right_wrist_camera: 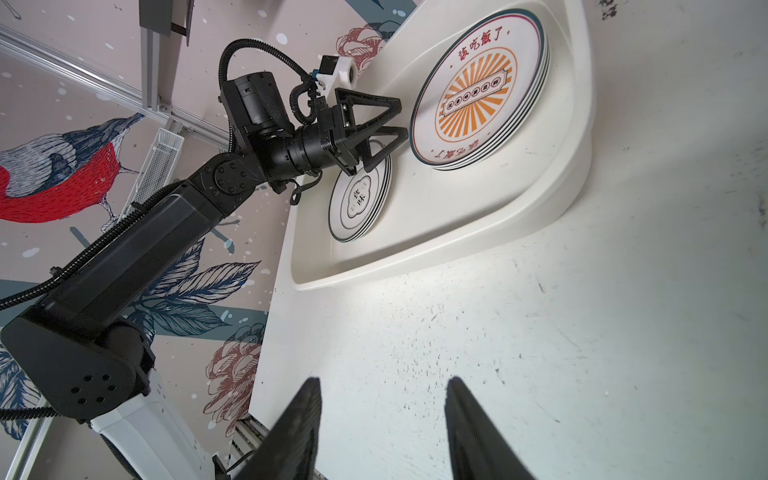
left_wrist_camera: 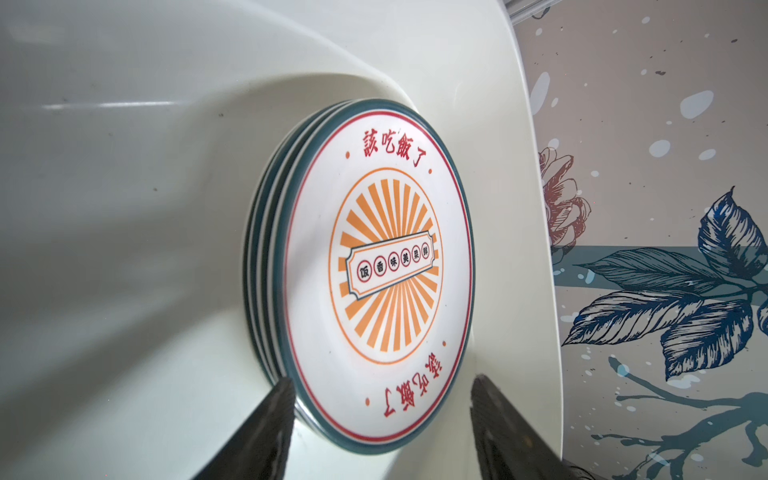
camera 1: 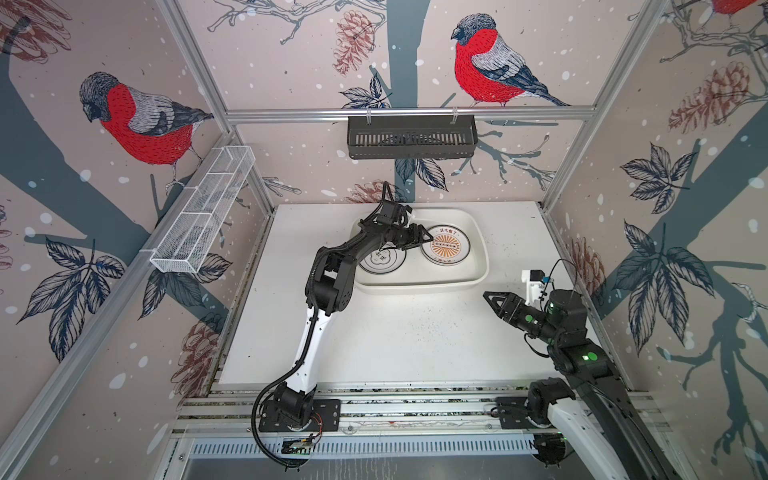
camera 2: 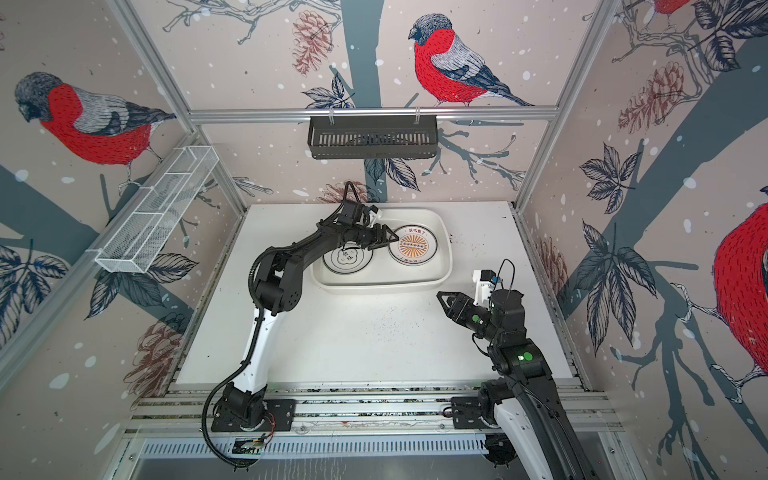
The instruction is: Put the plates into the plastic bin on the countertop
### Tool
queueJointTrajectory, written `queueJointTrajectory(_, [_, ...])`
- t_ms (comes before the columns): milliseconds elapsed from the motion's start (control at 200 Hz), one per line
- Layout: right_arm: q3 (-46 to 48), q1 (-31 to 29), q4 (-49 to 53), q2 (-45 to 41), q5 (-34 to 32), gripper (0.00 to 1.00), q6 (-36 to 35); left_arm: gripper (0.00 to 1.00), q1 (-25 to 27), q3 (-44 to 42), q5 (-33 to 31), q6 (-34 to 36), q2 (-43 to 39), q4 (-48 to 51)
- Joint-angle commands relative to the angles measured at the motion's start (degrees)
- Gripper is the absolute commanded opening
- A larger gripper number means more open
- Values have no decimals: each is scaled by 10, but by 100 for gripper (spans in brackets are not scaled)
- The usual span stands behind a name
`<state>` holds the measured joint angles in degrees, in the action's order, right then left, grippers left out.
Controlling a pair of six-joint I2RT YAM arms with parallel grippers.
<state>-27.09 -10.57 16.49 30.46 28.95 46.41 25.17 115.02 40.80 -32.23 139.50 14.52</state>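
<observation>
Sunburst plates (camera 1: 444,249) and quatrefoil plates (camera 1: 384,264) lie stacked inside the white plastic bin (camera 1: 419,289).

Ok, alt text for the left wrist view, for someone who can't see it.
A stack of round white dark-rimmed plates, the top one with an orange sunburst centre and red Chinese characters, lies inside a glossy white plastic bin. The left claw stands open at the stack's near edge.

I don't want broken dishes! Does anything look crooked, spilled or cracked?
Nothing looks broken or spilled. The sunburst stack and the smaller stack sit flat and neat inside the plastic bin. The only untidy bit is the tiny dark specks scattered on the countertop.
</observation>
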Motion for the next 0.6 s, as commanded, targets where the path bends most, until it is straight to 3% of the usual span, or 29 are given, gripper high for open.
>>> queueJointTrajectory(0, [-3,0,-6,-3,-1,50,0,67,0,0,-29,25,-20,13])
queueJointTrajectory(255, [-6,0,-48,29,-20,54,-15,69,-7,-9,-67,75,-85,53])
queueJointTrajectory(520, [-33,13,-95,110,-68,74,-74,73,-17,-75,-93,156,-200,76])
queueJointTrajectory(595, [-51,19,-104,139,-76,86,-96,76,-19,-98,-107,190,-237,82])
